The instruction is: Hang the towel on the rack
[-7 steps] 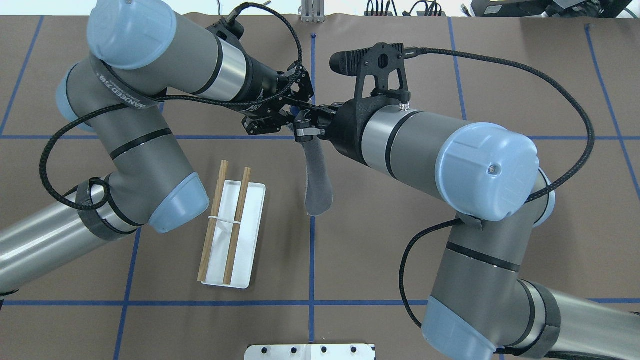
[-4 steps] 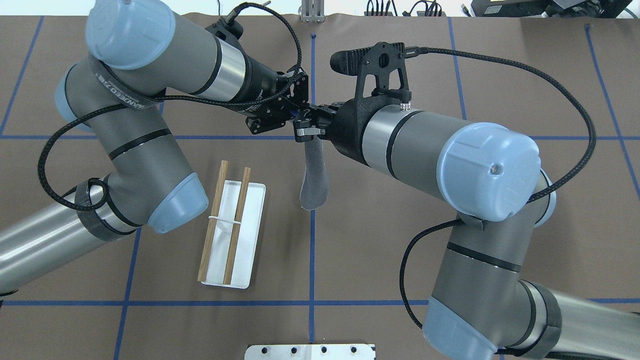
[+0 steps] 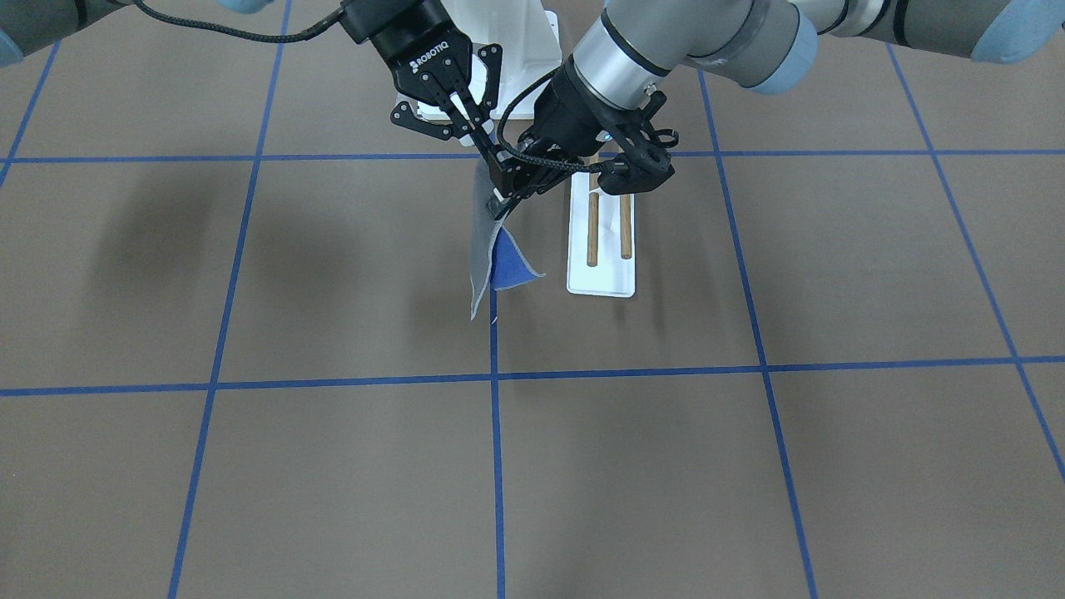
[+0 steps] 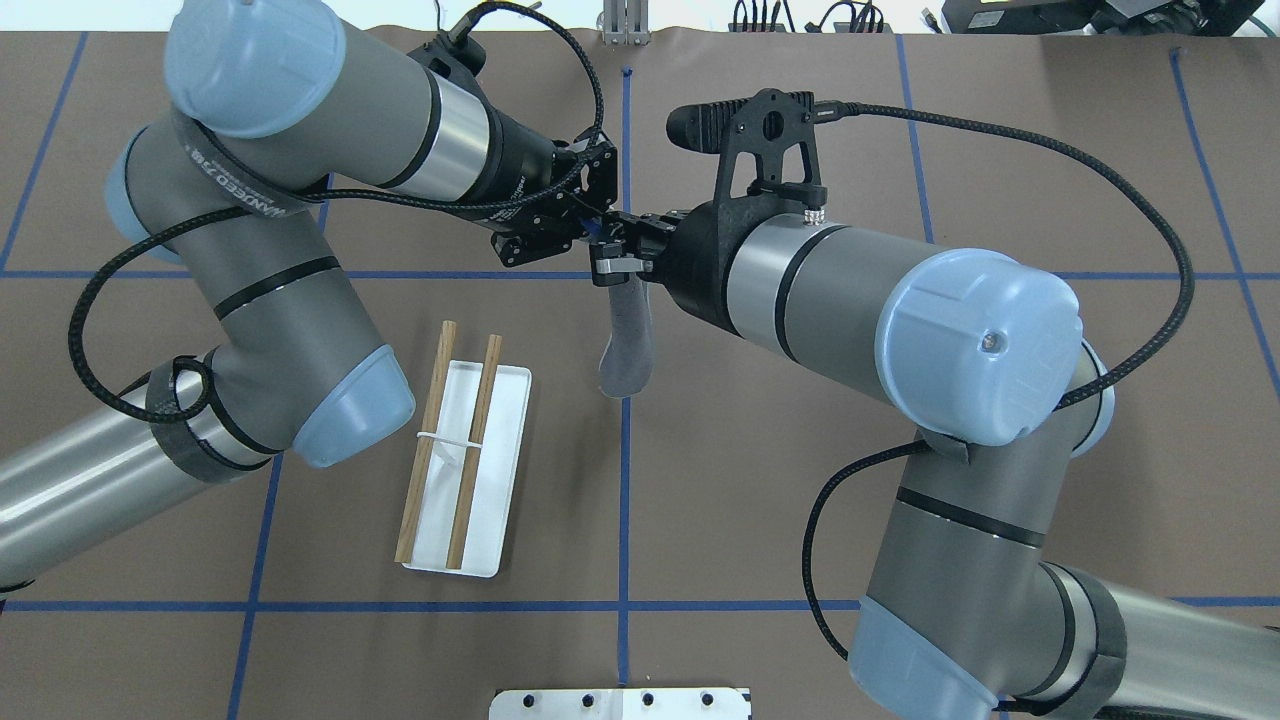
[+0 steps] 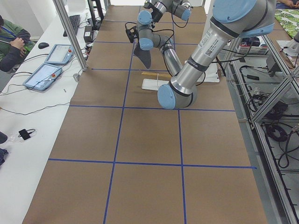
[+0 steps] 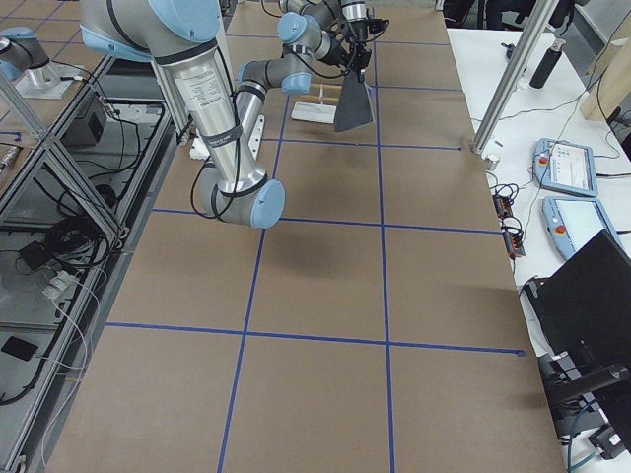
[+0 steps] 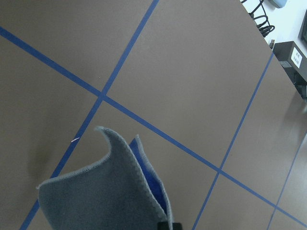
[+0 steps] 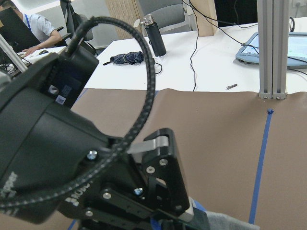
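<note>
The towel hangs in the air over the table's middle, grey side out, with its blue side showing at a folded lower corner. My right gripper is shut on its top edge. My left gripper meets it from the other side and is shut on the same top edge. The two also show in the front view, right gripper and left gripper. The towel hangs below the left wrist camera. The rack, a white base with two wooden rails, stands bare on the table to the towel's left.
A white bolted pedestal sits at the table's near edge, between the arms' bases. Blue tape lines grid the brown table. Operators' desks with tablets line the far side.
My left gripper, partly open a second ago, has shut on the towel's top next to the right gripper. The towel's hanging end has drawn up and swung slightly left.
</note>
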